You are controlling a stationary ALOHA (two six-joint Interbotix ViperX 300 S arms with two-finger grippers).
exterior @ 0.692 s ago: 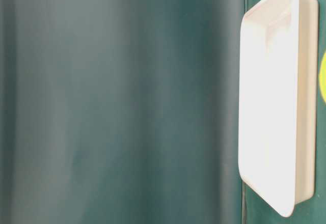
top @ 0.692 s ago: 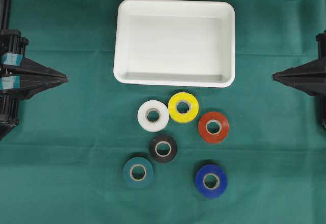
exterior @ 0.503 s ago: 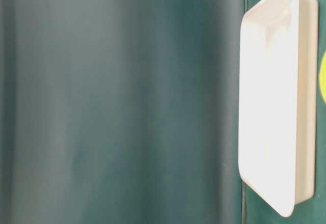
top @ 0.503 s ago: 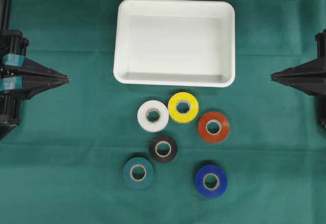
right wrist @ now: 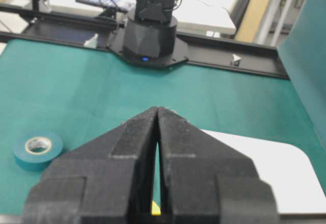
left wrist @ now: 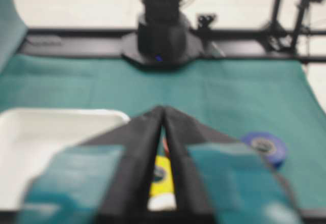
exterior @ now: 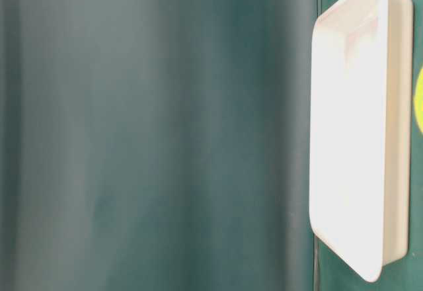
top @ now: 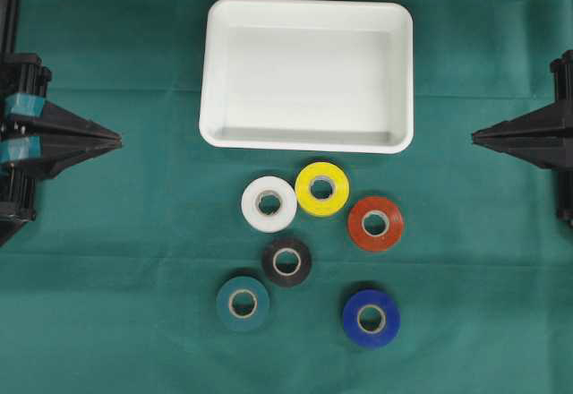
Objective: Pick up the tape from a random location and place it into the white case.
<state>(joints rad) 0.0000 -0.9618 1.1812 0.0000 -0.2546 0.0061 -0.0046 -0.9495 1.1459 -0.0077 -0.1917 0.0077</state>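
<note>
Several tape rolls lie on the green cloth in front of the white case (top: pixel 307 4): white (top: pixel 269 203), yellow (top: pixel 321 188), red (top: pixel 375 224), black (top: pixel 286 262), teal (top: pixel 243 304) and blue (top: pixel 371 319). The case holds nothing. My left gripper (top: pixel 116 141) is shut at the left edge, pointing toward the middle, far from every roll. My right gripper (top: pixel 475 134) is shut at the right edge, facing it. The left wrist view shows the left gripper (left wrist: pixel 162 110) with tips together and the yellow tape (left wrist: pixel 162 175) behind them. The right wrist view shows the right gripper (right wrist: pixel 157 110) closed and empty.
The table-level view, turned sideways, shows mostly blurred green cloth with the white case (exterior: pixel 350 139) at the right. The opposite arm's black base (right wrist: pixel 150 35) stands at the far edge in each wrist view. Bare green cloth (top: pixel 116 278) surrounds the rolls.
The right gripper has crept slightly toward the middle. The left gripper, the rolls and the case have hardly moved.
</note>
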